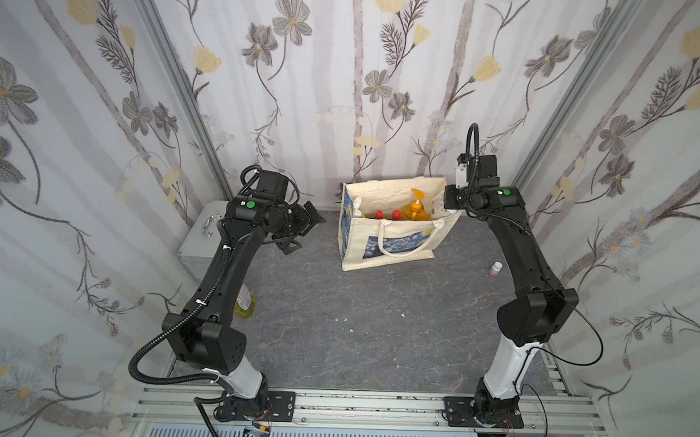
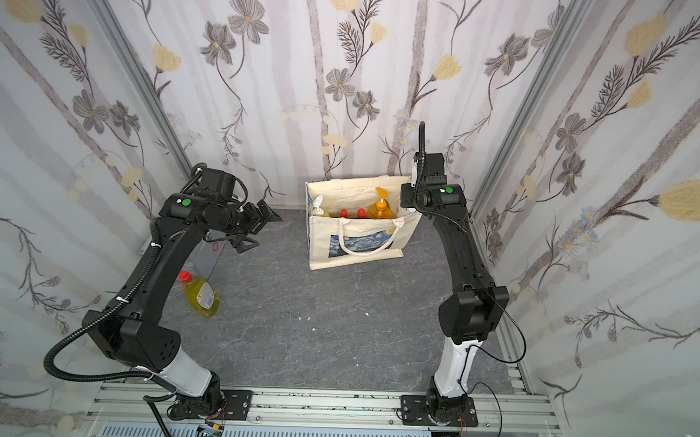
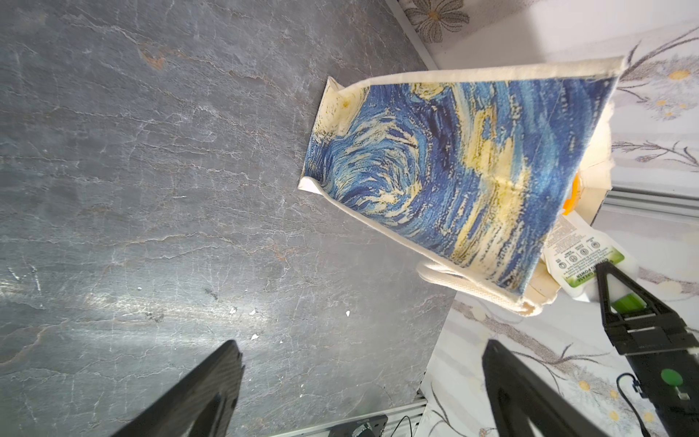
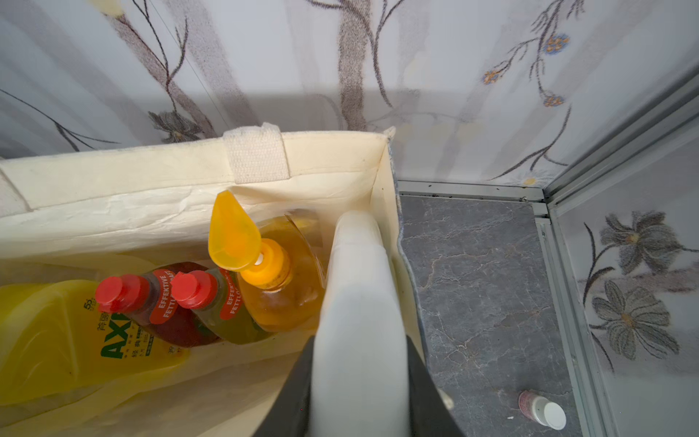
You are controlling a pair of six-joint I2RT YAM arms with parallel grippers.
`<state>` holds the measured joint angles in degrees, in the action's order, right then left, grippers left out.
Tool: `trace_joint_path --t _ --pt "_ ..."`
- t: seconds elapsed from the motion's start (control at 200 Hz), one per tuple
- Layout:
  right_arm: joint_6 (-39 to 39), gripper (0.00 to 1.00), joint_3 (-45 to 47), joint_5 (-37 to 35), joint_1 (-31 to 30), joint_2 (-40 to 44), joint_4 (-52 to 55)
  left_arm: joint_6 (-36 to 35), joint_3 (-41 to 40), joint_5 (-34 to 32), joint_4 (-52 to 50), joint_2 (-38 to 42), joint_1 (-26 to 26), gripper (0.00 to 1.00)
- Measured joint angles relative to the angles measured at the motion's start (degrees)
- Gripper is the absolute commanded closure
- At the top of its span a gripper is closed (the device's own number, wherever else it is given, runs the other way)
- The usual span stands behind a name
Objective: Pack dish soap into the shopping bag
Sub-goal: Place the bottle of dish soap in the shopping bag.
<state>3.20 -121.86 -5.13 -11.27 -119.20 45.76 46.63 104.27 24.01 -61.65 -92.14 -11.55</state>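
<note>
In both top views, shopping bag (image 1: 359, 244) standing at bench (image 2: 336, 327) back, yellow-green bottle (image 2: 201, 296) standing near left arm, in left wrist view, left hand (image 3: 363, 382) gaping released, in right wrist view, right hand (image 4: 359, 382) clenching white bottle (image 4: 355, 283) at bag's mouth, beside orange pump bottle (image 4: 276, 299).

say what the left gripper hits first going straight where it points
Likely the blue side panel of the bag; the open left gripper faces it across bare table, though depth is unclear.

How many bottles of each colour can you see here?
yellow bottle: 1
dark red bottle: 1
yellow-green bottles: 2
orange bottle: 1
white bottle: 1
tiny pink bottle: 1
Total: 7
</note>
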Motion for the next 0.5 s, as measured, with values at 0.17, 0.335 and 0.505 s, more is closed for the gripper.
trace_joint_path --t 0.17,0.335,0.505 --pt "-0.44 0.76 -0.68 -0.02 -0.04 -3.52 0.35 -0.26 -0.39 0.0 -0.76 0.13 0.0 0.0" --pt "-0.42 0.75 -2.47 -1.18 -0.24 -6.64 1.33 -0.33 -1.84 -0.02 -0.79 1.03 0.02 0.0" --pt "-0.31 0.74 -4.9 -1.03 -0.24 -9.77 1.42 -0.31 -3.06 -0.07 -0.74 2.12 0.04 0.0"
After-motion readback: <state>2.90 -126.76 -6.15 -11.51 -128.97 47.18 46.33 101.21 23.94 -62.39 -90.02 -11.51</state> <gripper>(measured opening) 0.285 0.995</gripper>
